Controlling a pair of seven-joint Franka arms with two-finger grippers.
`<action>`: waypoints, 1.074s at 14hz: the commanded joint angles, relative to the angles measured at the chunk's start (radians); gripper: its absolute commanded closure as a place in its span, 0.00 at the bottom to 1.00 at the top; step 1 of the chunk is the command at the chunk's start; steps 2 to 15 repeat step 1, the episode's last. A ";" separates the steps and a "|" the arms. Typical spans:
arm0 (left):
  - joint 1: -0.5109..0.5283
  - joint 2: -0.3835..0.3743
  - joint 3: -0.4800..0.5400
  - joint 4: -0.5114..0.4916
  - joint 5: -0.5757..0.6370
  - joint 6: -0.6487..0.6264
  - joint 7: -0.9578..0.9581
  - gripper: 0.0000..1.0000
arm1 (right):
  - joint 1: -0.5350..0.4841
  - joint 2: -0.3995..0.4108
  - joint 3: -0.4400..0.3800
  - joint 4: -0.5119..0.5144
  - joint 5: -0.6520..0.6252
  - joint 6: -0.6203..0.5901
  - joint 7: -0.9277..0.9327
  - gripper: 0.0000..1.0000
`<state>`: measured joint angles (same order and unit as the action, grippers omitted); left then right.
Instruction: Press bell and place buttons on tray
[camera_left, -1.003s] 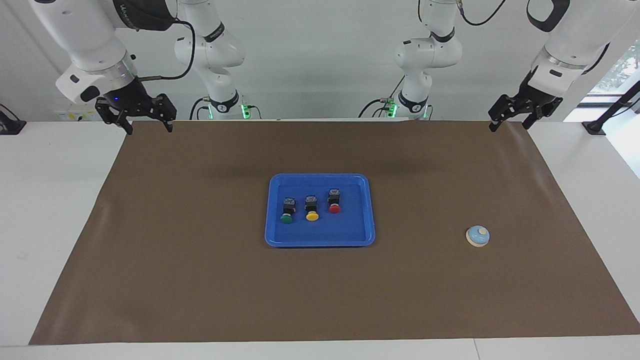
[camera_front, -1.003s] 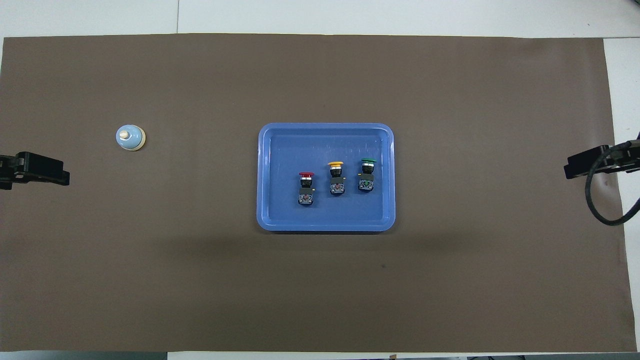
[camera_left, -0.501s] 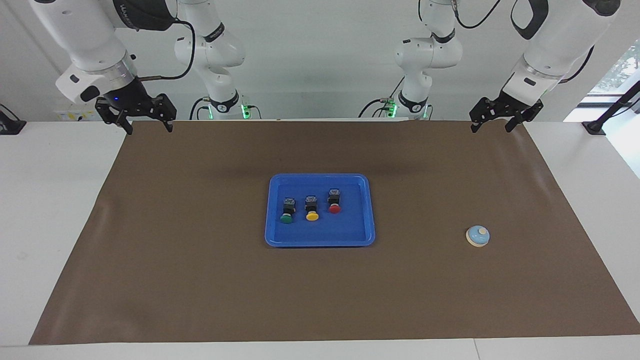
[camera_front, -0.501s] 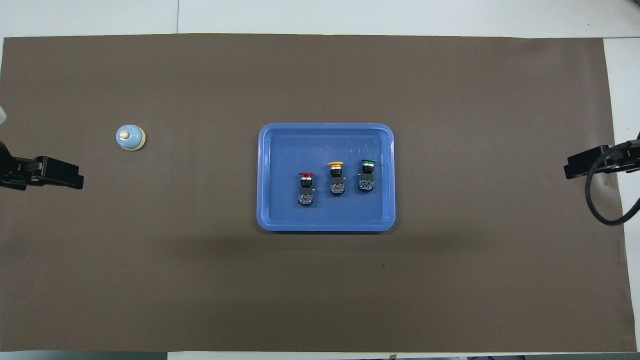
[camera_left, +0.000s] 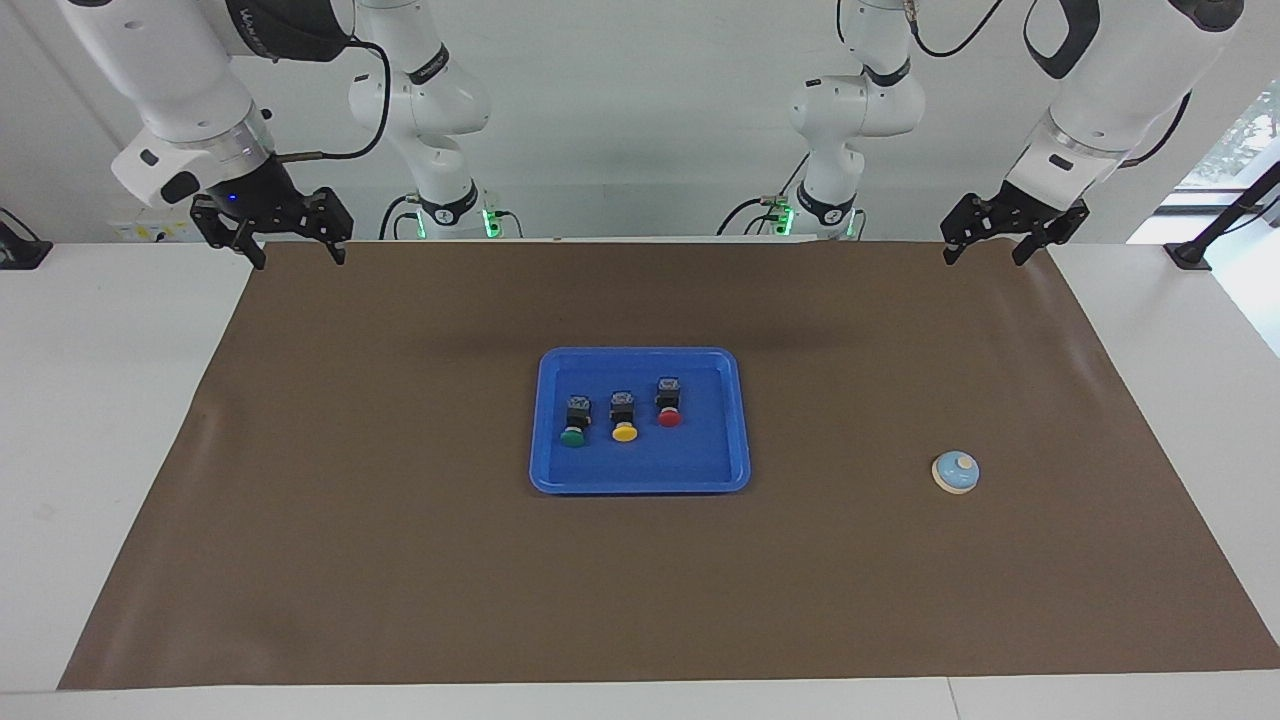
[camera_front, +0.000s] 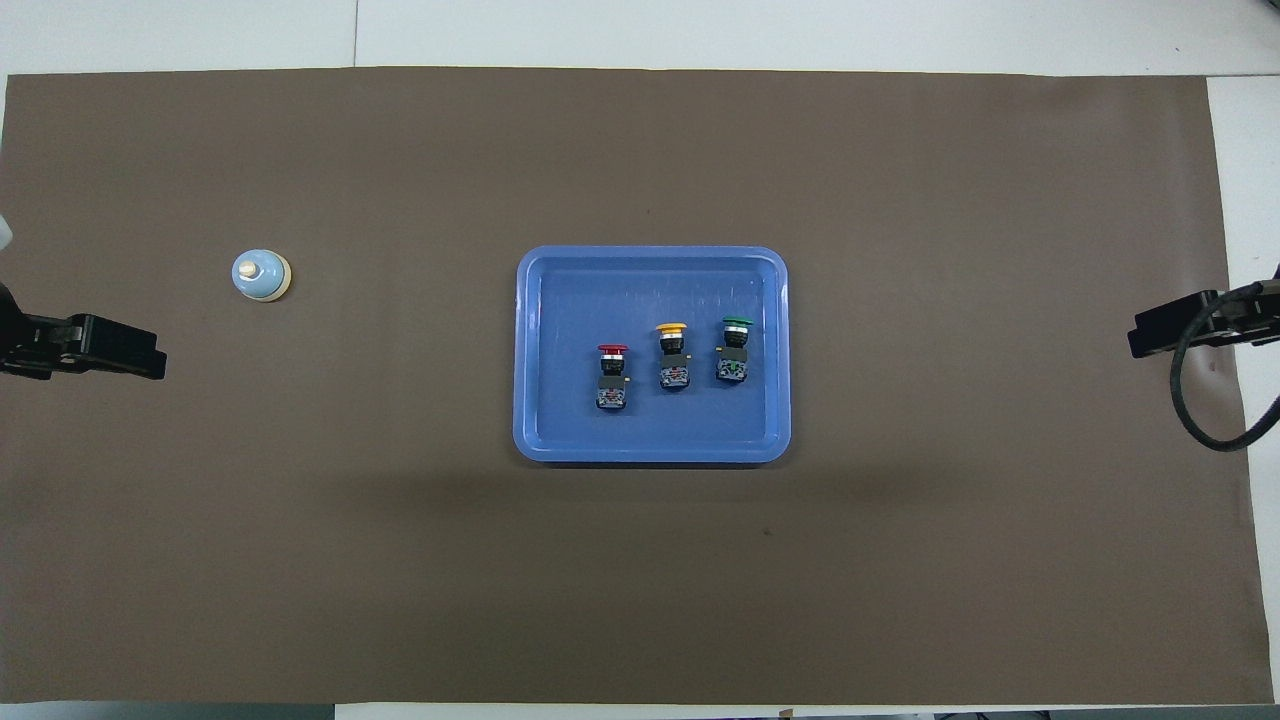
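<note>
The blue tray (camera_left: 700, 455) (camera_front: 650, 285) lies mid-mat. Three buttons lie in it in a row, caps pointing away from the robots: green (camera_left: 573, 421) (camera_front: 735, 351), yellow (camera_left: 623, 416) (camera_front: 672, 358) and red (camera_left: 668, 402) (camera_front: 612, 378). The light blue bell (camera_left: 956, 472) (camera_front: 261, 275) stands on the mat toward the left arm's end. My left gripper (camera_left: 983, 258) (camera_front: 125, 352) hangs open and empty over the mat's left end. My right gripper (camera_left: 300, 262) (camera_front: 1160, 328) hangs open and empty over the mat's edge at the right arm's end.
A brown mat (camera_left: 400, 560) covers most of the white table (camera_left: 100, 450). A black cable (camera_front: 1200, 400) loops from the right arm over the mat's edge.
The left gripper shifted a little toward the table's middle, then held still. The right arm, tray, buttons and bell have not moved.
</note>
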<state>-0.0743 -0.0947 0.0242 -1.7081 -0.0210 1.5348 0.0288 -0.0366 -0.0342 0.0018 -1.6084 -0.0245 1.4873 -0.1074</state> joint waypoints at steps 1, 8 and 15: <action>0.001 -0.011 0.011 -0.004 0.000 -0.004 0.017 0.00 | -0.014 0.000 0.009 0.002 0.012 -0.016 -0.014 0.00; 0.001 -0.011 0.011 -0.004 0.000 -0.004 0.017 0.00 | -0.014 0.000 0.009 0.002 0.012 -0.016 -0.014 0.00; 0.001 -0.011 0.011 -0.004 0.000 -0.004 0.017 0.00 | -0.014 0.000 0.009 0.002 0.012 -0.016 -0.014 0.00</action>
